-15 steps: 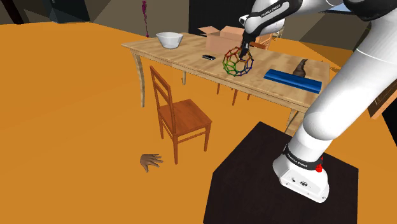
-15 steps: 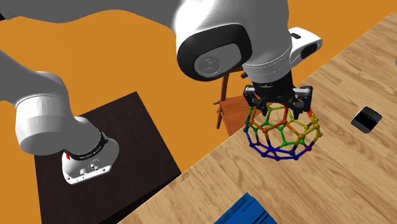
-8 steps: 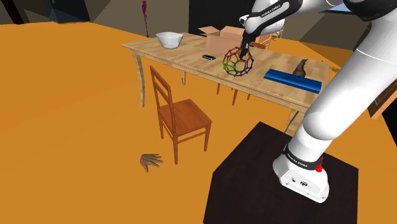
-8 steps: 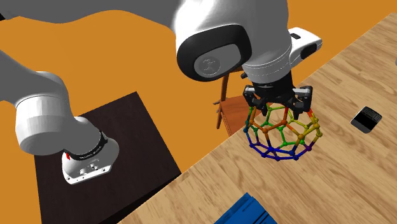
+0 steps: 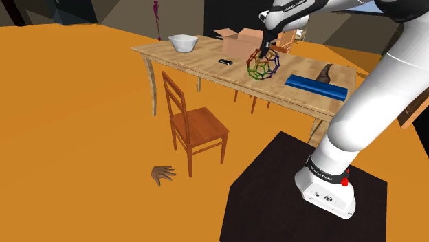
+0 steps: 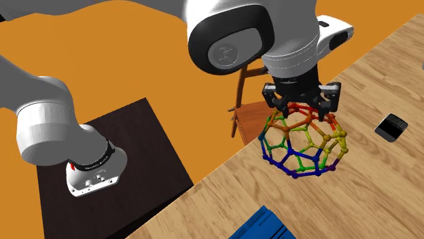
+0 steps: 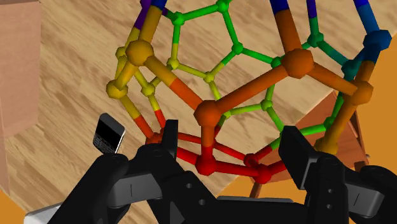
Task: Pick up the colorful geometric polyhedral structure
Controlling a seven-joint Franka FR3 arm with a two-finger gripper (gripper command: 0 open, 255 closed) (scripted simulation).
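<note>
The polyhedral structure [image 5: 264, 64] is a ball-shaped cage of red, orange, yellow, green, blue and purple struts. It hangs just above the wooden table [image 5: 206, 69], tilted, under my black gripper [image 5: 264, 48]. In the second exterior view the gripper [image 6: 302, 112] grips the red top ring of the structure [image 6: 292, 139]. In the wrist view the two fingers [image 7: 168, 137] clasp the red struts of the structure [image 7: 210, 114] between them, at the gripper [image 7: 229, 145].
A black phone [image 7: 109, 134] lies on the table near the structure, a cardboard box [image 5: 237, 41] and a white bowl [image 5: 183, 42] behind it. A blue flat object [image 5: 316, 85] lies toward the stand [image 5: 302, 199]. A wooden chair [image 5: 196, 124] stands at the table's front edge.
The gripper has risen with the structure in it. The structure has left the table top, tilted a little and shifted toward the shoulder view's upper right.
</note>
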